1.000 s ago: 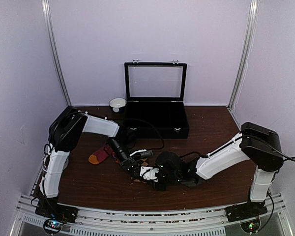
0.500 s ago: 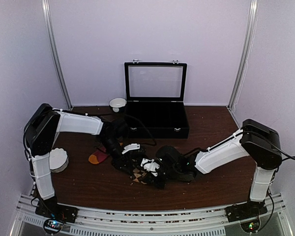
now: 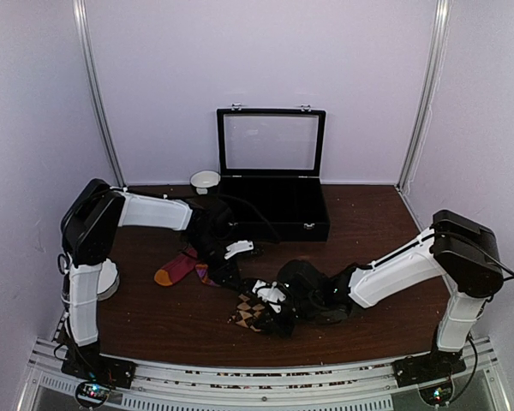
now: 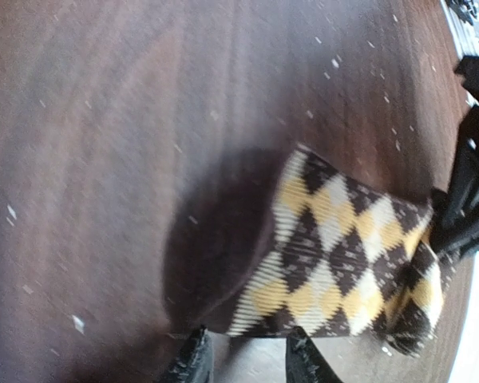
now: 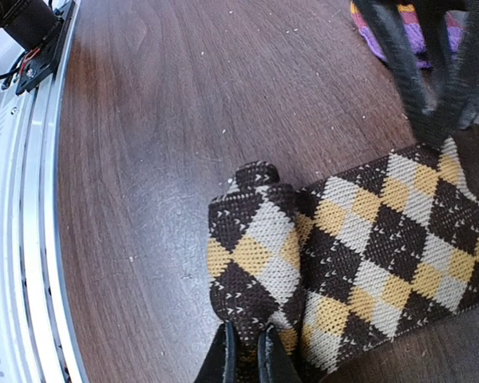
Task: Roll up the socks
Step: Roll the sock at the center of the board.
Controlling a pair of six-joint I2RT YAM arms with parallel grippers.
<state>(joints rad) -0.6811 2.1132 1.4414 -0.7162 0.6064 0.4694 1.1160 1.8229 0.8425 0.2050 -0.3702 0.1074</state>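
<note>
Knit and limp, the argyle sock (image 5: 383, 231) lies near the front of the table (image 3: 368, 231). Your right gripper (image 5: 243, 355) pinches its folded end, and your left gripper (image 4: 247, 351) hangs spread beside it. It will likely slump, so grip both layers.

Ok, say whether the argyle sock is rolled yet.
Not rolled: the argyle sock lies mostly flat, only one end folded over in the right claw.

Two arms (image 3: 154, 211) (image 3: 394, 267), one argyle sock pair (image 3: 247, 310), one magenta sock pair (image 3: 176, 269), one black case (image 3: 274, 226), two white bowls (image 3: 205, 180).

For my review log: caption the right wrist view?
Right fingers pinch the folded argyle sock on the wooden table, striped sock beyond.
</note>
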